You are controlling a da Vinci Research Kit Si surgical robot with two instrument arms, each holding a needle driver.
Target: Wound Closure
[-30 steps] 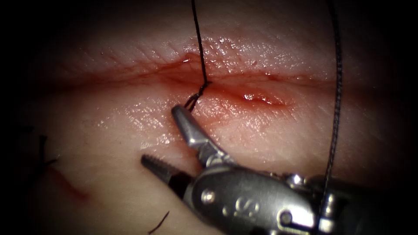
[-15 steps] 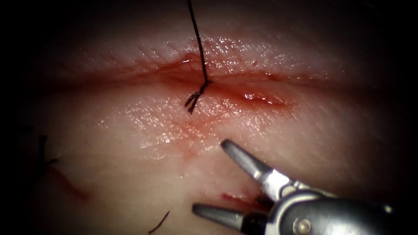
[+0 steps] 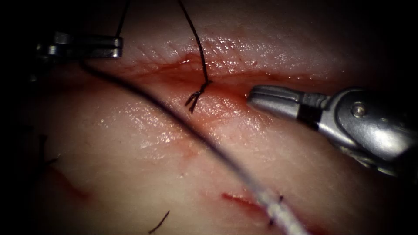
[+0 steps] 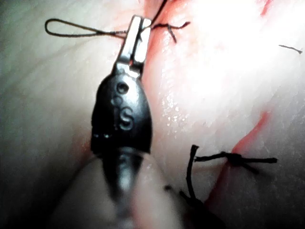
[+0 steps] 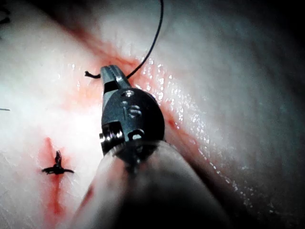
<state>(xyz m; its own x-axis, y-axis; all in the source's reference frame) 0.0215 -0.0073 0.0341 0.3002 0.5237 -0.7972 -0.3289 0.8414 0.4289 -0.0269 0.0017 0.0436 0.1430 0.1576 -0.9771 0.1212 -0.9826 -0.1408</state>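
The cut (image 3: 270, 78) runs across the tissue (image 3: 143, 174), wet with red fluid. A dark knot (image 3: 203, 85) sits on the cut, its short tails (image 3: 191, 102) pointing down and one thread (image 3: 193, 35) rising out of the picture. My left tool (image 3: 119, 46) lies far left of the knot, above the cut, shut on the thread (image 4: 71, 29). From there a thick strand (image 3: 183, 124) sweeps down to the lower right. My right tool (image 3: 251, 93) lies just right of the knot, on the cut, jaws shut with nothing in them. The right wrist view has these jaws (image 5: 107, 71) beside the tails (image 5: 89, 74).
An earlier tied stitch (image 4: 234, 159) (image 5: 56, 168) sits on a red line away from the cut. A loose cut end of thread (image 3: 159, 222) lies near the lower edge, and a red mark (image 3: 237, 200) is close to the strand.
My right tool swung from the lower middle up to the right of the knot and its jaws closed. The left tool came in at the upper left, drawing a strand across the tissue.
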